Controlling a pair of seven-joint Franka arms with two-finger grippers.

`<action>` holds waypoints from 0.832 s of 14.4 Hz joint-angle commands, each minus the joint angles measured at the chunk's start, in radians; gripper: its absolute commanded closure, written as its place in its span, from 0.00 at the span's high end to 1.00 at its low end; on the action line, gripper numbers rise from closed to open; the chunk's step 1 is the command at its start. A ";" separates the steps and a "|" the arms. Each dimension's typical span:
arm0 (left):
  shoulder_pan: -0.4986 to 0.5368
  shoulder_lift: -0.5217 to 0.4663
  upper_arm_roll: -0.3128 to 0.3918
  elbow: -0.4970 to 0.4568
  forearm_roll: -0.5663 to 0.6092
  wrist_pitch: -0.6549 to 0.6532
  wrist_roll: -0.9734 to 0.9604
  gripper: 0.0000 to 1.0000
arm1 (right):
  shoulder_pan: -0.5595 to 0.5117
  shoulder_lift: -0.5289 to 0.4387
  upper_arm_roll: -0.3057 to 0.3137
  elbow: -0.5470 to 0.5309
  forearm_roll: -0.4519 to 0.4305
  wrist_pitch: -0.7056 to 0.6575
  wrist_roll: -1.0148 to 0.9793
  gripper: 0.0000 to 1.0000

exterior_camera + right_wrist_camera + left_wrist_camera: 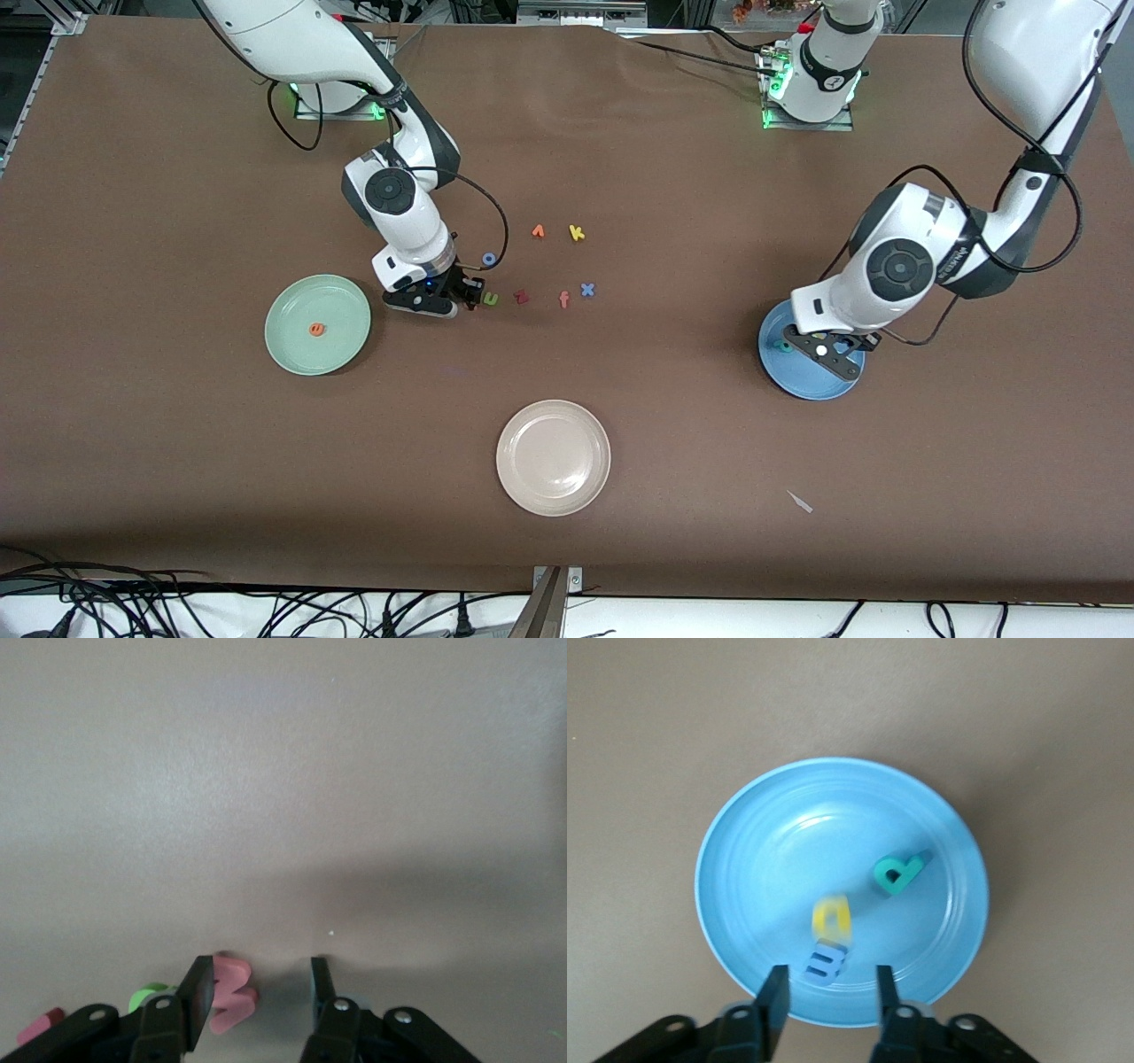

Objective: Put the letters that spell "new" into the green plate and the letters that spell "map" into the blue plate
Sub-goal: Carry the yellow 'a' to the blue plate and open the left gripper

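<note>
surface (177, 487): brown, carrying three plates and a scatter of small foam letters around its middle.
cream-white plate (554, 457): nearest the front camera of the three plates.
green plate (317, 324): toward the right arm's end of the surface, with the orange e (315, 330) lying in it.
blue plate (842, 892): toward the left arm's end; the teal p (899, 873) rests in it, with the yellow a (833, 919) and the blue-violet m (825, 962) blurred close together, the m nearest the rim.
left claw (827, 994): over the blue plate's rim, fingers parted and nothing between them; the m lies just ahead of the gap, the a next, the p farther in.
right claw (261, 988): low at the surface just beside the green plate, fingers apart and gripping nothing.
pink w (229, 992): on the surface, tight against the inner side of one right claw finger (197, 999), inside the gap.
green n (490, 299): on the surface just beside the right claw, toward the middle.
other letters: a dark red z (521, 297), salmon f (563, 299) and blue x (586, 289) run in a row on from the n; a blue o (488, 260), an orange letter (538, 231) and a yellow k (576, 232) lie farther from the front camera.
</note>
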 commanded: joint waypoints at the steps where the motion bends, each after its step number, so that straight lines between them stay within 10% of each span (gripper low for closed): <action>1: -0.015 0.003 -0.015 0.021 0.002 -0.006 0.020 1.00 | 0.040 0.034 -0.004 0.012 0.007 0.010 0.003 0.53; 12: -0.026 -0.013 -0.031 0.299 -0.001 -0.180 0.017 1.00 | 0.053 -0.046 0.000 0.029 0.010 -0.118 0.031 0.52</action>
